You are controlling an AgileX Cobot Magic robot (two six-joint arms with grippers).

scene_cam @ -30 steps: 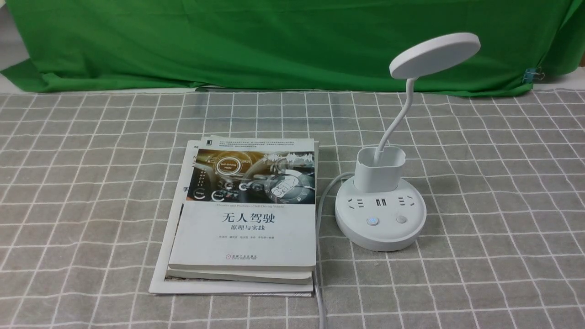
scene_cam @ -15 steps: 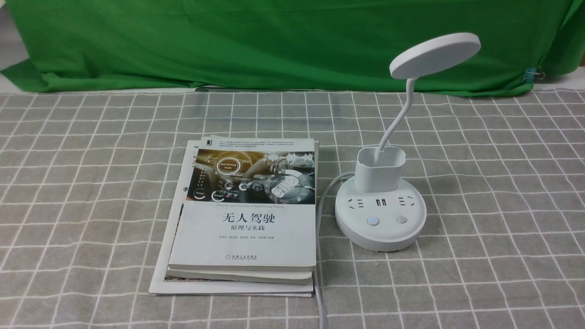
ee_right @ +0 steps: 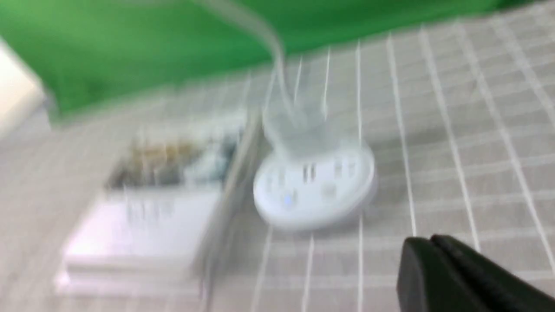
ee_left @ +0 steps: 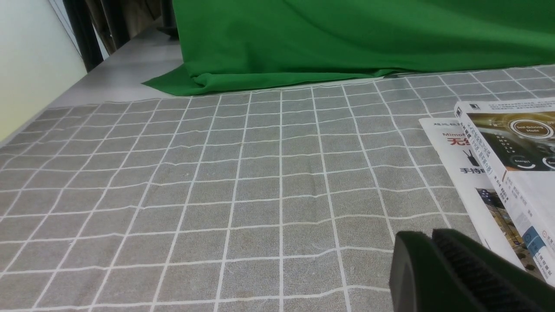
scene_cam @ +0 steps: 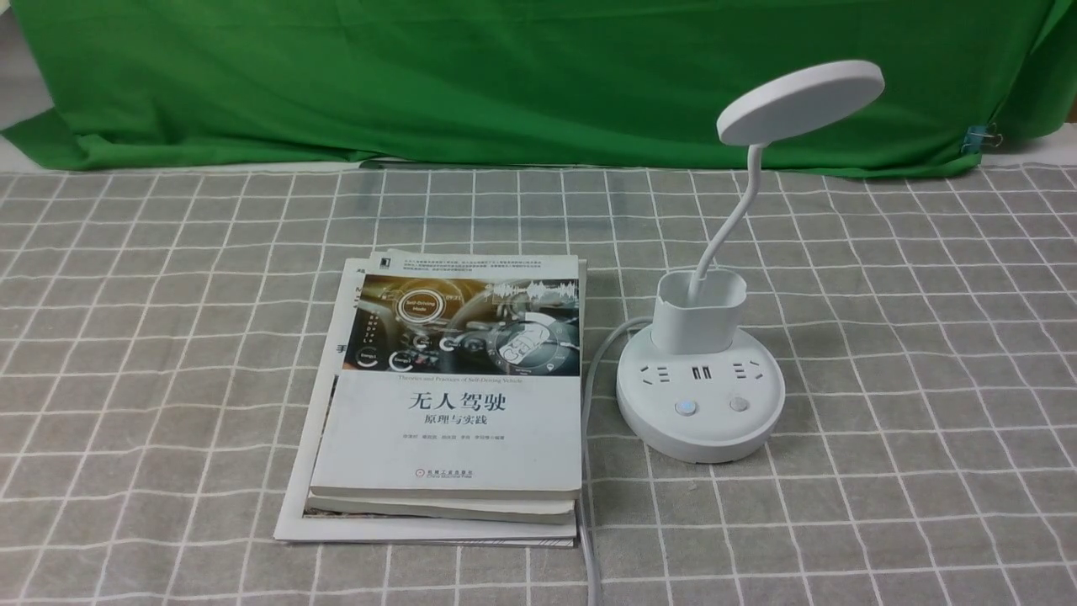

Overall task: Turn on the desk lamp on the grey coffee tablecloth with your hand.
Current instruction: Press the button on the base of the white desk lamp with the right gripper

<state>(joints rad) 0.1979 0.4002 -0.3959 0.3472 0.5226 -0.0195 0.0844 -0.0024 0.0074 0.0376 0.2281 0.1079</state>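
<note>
The left gripper (ee_left: 431,236) is seen only in its own wrist view, where its two black fingers are pressed together with nothing between them. It is held low over the grey coffee tablecloth (scene_cam: 168,337), near the stack of books (ee_left: 511,143) but apart from it. The tablecloth is spread over the whole near surface, and a green backdrop cloth (scene_cam: 505,76) is draped behind it.

Near the middle, the stack of books (scene_cam: 454,421) is laid flat, with a white-covered volume on top. Just beside its right edge a white cord (scene_cam: 589,379) is run forward from the back of the desk lamp (scene_cam: 700,404).

The lamp is stood upright on the tablecloth, right of the books and apart from them. On its round base two buttons are set side by side; a faint blue spot is seen on the left button (scene_cam: 686,408). The pen-holder cup (scene_cam: 698,316) is mounted behind them, and the disc head (scene_cam: 799,101) is carried up and to the right on a thin neck. A blue binder clip (scene_cam: 978,137) is fixed to the backdrop at far right.

In the blurred right wrist view the right gripper (ee_right: 427,240) is seen pinched closed, empty, high over the table and well away from the lamp base (ee_right: 314,190).
</note>
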